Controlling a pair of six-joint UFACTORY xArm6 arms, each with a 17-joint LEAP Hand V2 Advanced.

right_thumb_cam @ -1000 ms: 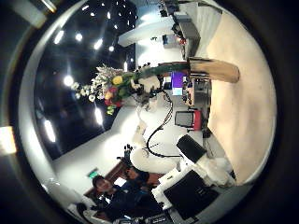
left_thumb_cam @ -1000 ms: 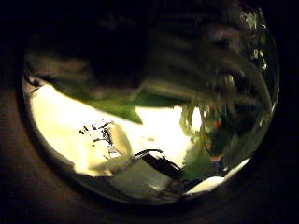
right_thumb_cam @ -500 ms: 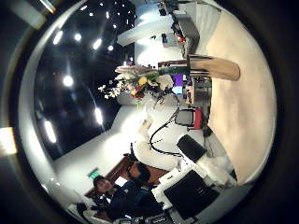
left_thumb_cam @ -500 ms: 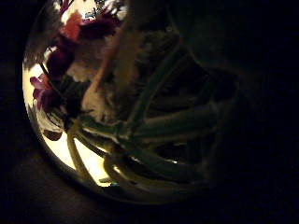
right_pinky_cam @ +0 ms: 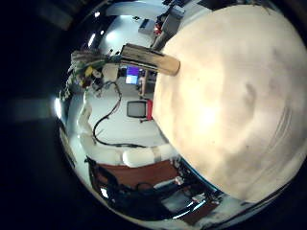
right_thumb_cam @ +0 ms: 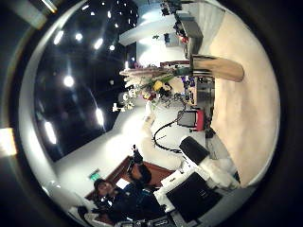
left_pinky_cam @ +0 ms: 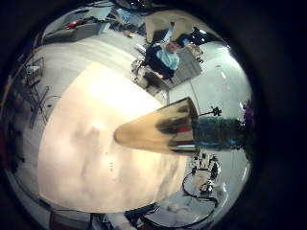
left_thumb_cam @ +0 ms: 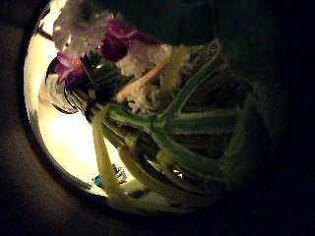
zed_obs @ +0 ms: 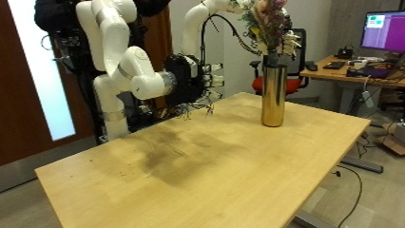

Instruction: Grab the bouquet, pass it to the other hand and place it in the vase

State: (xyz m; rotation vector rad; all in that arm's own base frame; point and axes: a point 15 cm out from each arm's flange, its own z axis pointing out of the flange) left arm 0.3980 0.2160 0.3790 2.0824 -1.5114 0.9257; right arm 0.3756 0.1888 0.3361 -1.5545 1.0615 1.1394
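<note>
Outside view: vase (zed_obs: 272,90) is my landmark. It is tall and gold and stands upright on the far part of the table (zed_obs: 202,176).

The bouquet (zed_obs: 268,24) is directly above the vase, heads up. Its stems run down to the vase mouth. I can't tell whether the stem ends are already inside the rim or only at it.

Left hand (zed_obs: 248,13) is up at the bouquet, above the vase and mostly hidden behind the flowers from this camera. In the left thumb side palm view the green stems (left_thumb_cam: 162,118) fill the frame, close against the palm, with dark finger parts lying across them. I read that as the left hand closed round the stems and holding the bouquet. Pink and purple blooms show beyond the stems.

In the left little finger side palm view the vase (left_pinky_cam: 158,129) is close to that palm, with its open end toward the hand and the tabletop behind it.

Right hand (zed_obs: 190,81) is well apart from the vase, low at the far edge of the table, with nothing in it. From here I can't tell whether its fingers are curled or straight.

Both right palm views look across at the vase (right_thumb_cam: 218,68) with the bouquet (right_thumb_cam: 142,90) at its mouth. Nothing is near that palm.
</note>
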